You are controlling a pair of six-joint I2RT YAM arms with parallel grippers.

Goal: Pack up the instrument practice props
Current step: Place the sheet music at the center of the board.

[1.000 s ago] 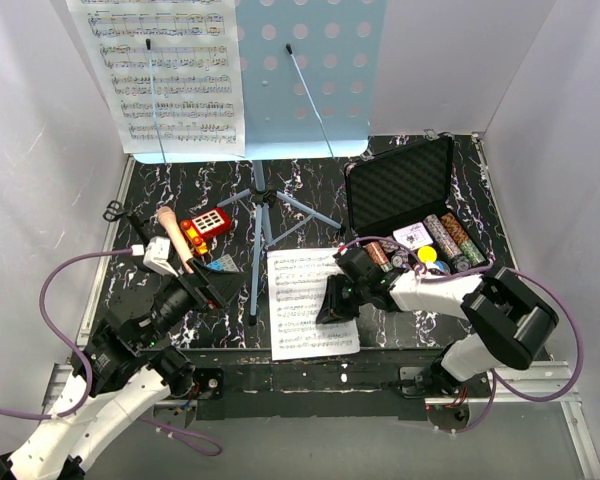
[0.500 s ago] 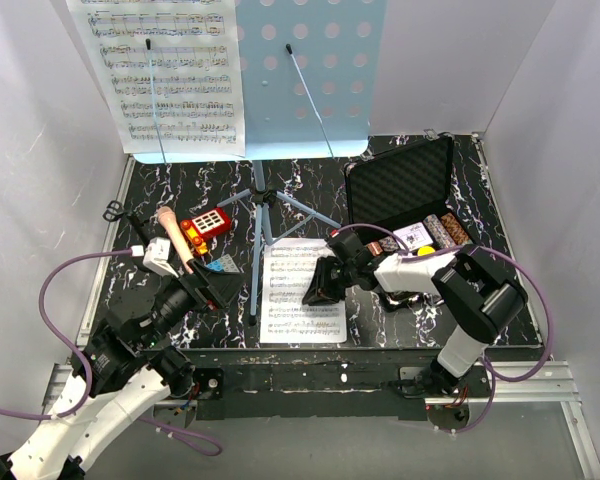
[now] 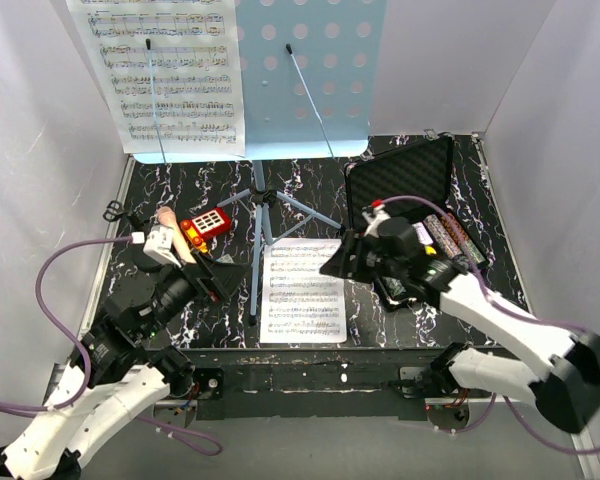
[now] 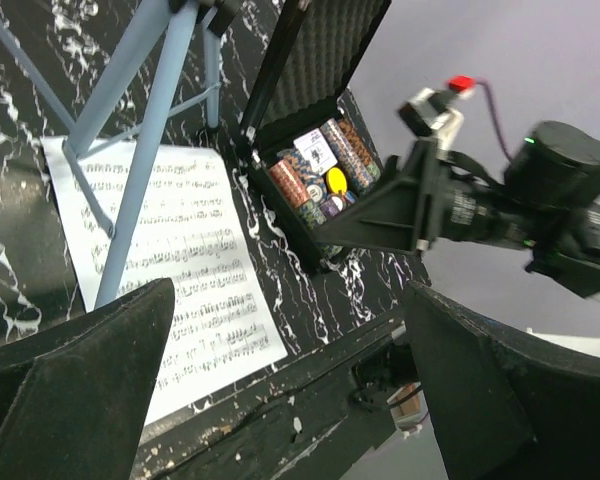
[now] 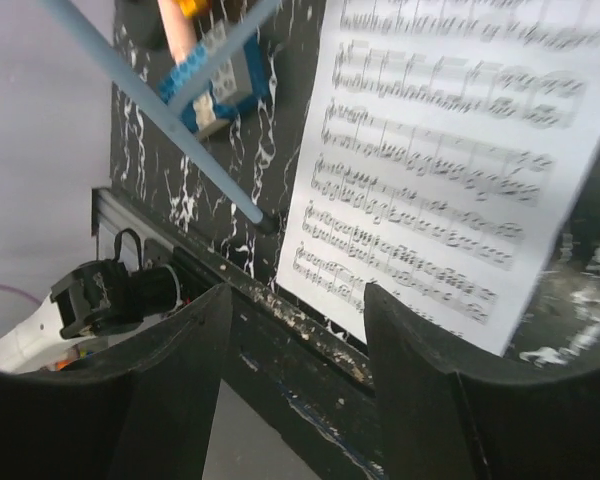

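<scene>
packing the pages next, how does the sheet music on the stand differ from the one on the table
The stand page stands upright against the light-blue music stand, under a thin black retainer arm; the table page lies flat on the tabletop. The stand page is at the back left; the table page is near the front, beside the open case. Both are white sheets of printed music.

tripod legs (image 3: pixel 258 260) left of flat page (image 3: pixel 302 290), open case (image 3: pixel 400 185) right
</scene>
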